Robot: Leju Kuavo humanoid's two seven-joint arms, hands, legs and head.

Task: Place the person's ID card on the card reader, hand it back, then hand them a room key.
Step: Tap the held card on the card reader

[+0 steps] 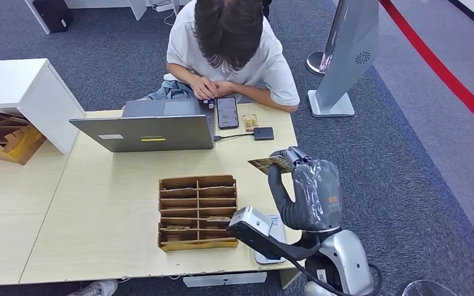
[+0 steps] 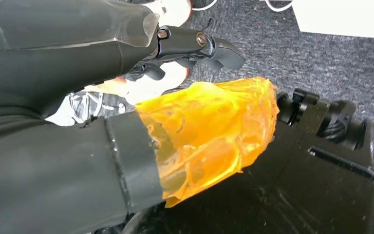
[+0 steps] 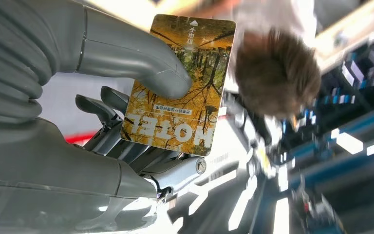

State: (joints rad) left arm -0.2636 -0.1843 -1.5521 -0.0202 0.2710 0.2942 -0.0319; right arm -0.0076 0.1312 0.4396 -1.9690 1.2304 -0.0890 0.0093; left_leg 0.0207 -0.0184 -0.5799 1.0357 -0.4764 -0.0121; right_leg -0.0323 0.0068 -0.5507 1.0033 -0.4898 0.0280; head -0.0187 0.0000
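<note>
Grey carpet surrounds a pale wooden table (image 1: 99,216) where a person (image 1: 228,49) in a white shirt sits at the far edge. Above the table's right edge, the right hand (image 1: 293,161) holds a room key card (image 1: 270,164) raised toward the person; in the right wrist view the card (image 3: 180,85), printed with autumn trees and the word HOTEL, is pinched between the grey thumb (image 3: 141,56) on its face and the darker fingers (image 3: 102,105) behind it. Near the front right corner of the table lies a white card reader (image 1: 276,231), partly hidden by the right forearm. Just left of it sits a brown cardboard organizer (image 1: 197,211) with rows of slots, a few holding cards. At the far edge stands an open grey laptop (image 1: 145,126), with a phone (image 1: 227,112) beside it and a small black box (image 1: 263,133) on a cable. The left hand (image 2: 195,131) shows in the left wrist view with an orange film over its thumb; its dark fingers (image 2: 195,46) are open and hold nothing.
</note>
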